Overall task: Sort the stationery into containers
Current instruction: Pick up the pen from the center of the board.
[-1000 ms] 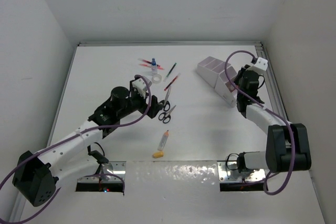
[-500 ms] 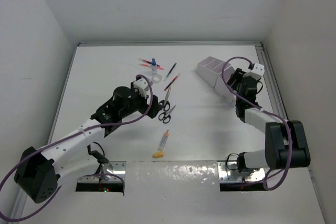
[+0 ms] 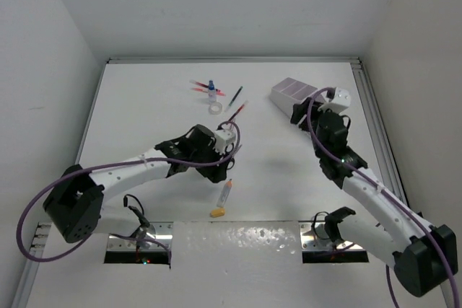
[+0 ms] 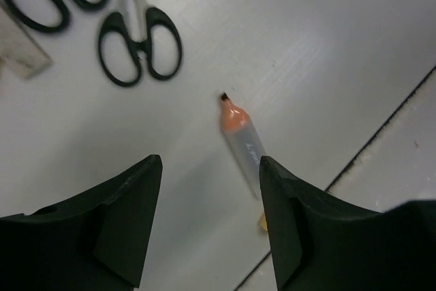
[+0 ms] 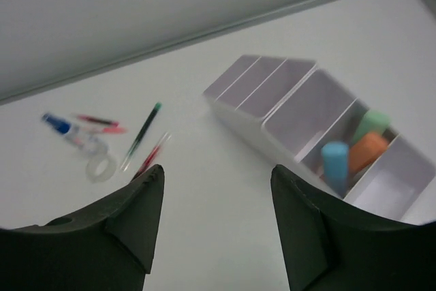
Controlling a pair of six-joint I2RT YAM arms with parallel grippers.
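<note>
No legible text, brand, number or sign appears in any view. Left wrist view: the clear tube (image 4: 242, 142) with an orange tip, lying near the black-handled scissors (image 4: 139, 46), carries a faint grey mark on its body, too blurred to read. Top view: the same tube is too small for any print to be made out.

free: bare central table (image 3: 274, 171) | blocked: scissors (image 4: 139, 49), tube (image 4: 242, 144) below left gripper (image 4: 209, 161); organiser (image 5: 252, 134) before right gripper (image 5: 218, 168)
</note>
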